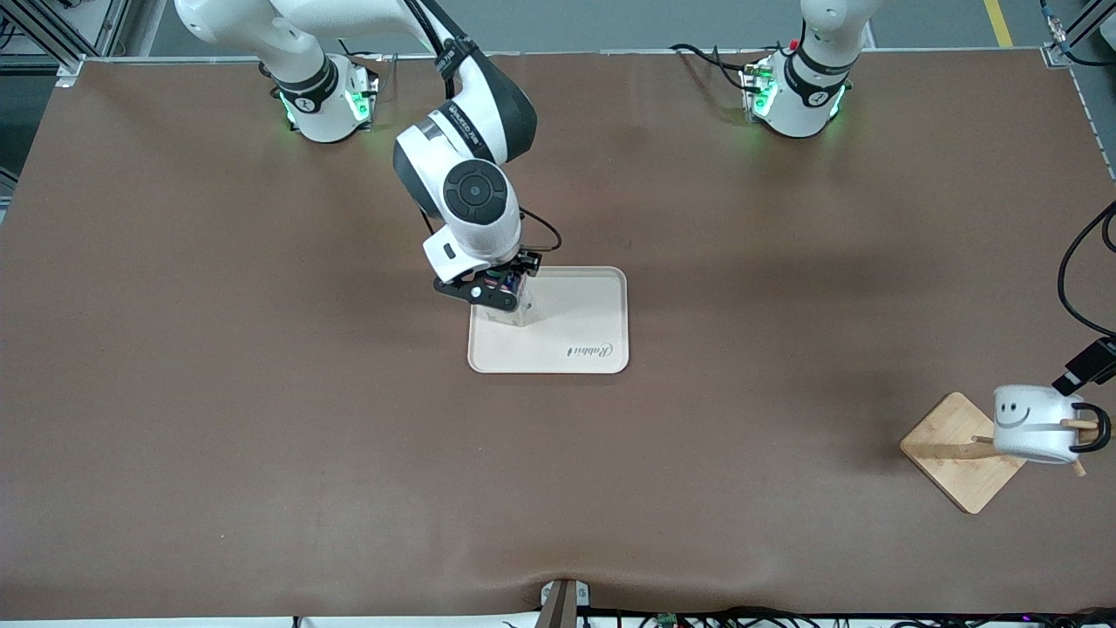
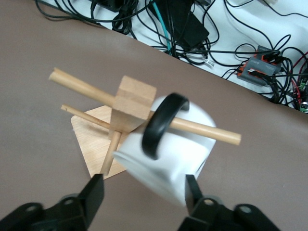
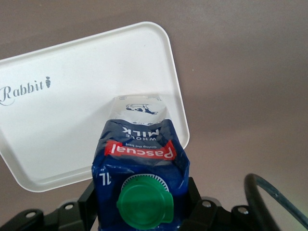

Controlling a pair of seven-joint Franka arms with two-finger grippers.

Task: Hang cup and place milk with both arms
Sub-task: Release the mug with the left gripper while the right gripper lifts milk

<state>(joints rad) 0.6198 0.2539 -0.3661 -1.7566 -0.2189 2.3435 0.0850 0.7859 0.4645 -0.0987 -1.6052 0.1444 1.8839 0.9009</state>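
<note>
**Milk over the tray, cup on the peg**

The right gripper (image 1: 499, 295) clasps the milk (image 3: 140, 168) by its sides, the carton's green cap (image 3: 144, 206) facing the wrist camera and its foot over the corner of the pale tray (image 1: 575, 336) marked "Rabbit", toward the right arm's end; whether the carton rests on the tray or hangs just above it cannot be told. The tray lies mid-table on the brown mat.

At the left arm's end of the table, the left gripper (image 2: 144, 192) stands released, its fingers (image 2: 94, 192) spread on either side of the cup (image 2: 166, 154) without touching it. The cup hangs by its black handle (image 2: 161, 120) on a peg of the wooden rack (image 2: 132, 101), smiley face showing in the front view, above the rack's square base (image 1: 955, 462).
</note>
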